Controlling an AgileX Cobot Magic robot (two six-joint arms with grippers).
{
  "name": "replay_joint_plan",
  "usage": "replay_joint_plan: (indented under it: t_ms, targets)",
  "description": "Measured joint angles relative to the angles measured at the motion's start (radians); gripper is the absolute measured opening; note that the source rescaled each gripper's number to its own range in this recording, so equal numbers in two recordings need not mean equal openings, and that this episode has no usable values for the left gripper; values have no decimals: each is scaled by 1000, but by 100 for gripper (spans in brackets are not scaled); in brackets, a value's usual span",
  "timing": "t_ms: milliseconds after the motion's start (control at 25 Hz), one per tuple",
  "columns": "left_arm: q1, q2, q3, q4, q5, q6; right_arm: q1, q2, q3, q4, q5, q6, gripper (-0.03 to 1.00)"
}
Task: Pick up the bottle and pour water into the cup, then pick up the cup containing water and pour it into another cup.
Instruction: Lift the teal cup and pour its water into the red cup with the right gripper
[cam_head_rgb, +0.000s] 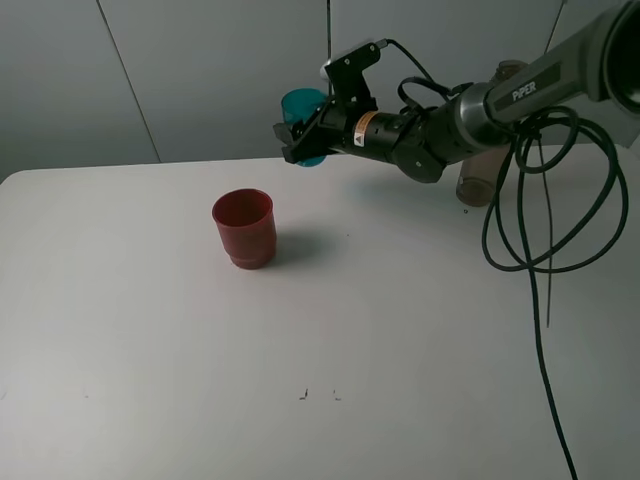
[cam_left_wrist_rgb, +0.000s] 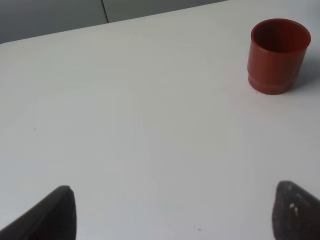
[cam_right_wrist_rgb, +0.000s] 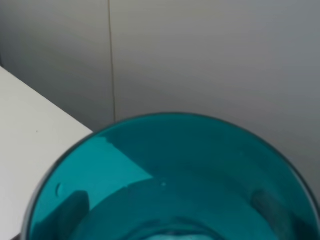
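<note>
Right gripper (cam_head_rgb: 299, 140) grips the one teal cup (cam_head_rgb: 298, 103) aloft — one red cup (cam_head_rgb: 244, 228), one bottle (cam_head_rgb: 476, 182) stand apart; left gripper (cam_left_wrist_rgb: 172, 210) gapes.

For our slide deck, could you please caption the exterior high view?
Right tool holds the teal cup aloft beyond the red cup on the table; bottle partly hidden behind the arm.

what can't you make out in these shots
bottle: exterior high view, mostly hidden behind the right arm.
teal-blue tumbler: right gripper covers its lower part; the right wrist view cuts off its bottom, so the water level is unclear.
dark red cup: inside too dark to tell whether it holds water.
left gripper: only two fingertips show, cut off by the left wrist view's edge.
</note>
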Motion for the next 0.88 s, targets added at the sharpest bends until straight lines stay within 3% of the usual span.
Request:
replay_joint_plan:
  t_ms: [480,880]
  targets:
    - [0,0,0,0,0,0,12,55,-78,-111,57,56,7]
    - [0,0,0,2,0,0,50,55,-79,-205,59,-38,7]
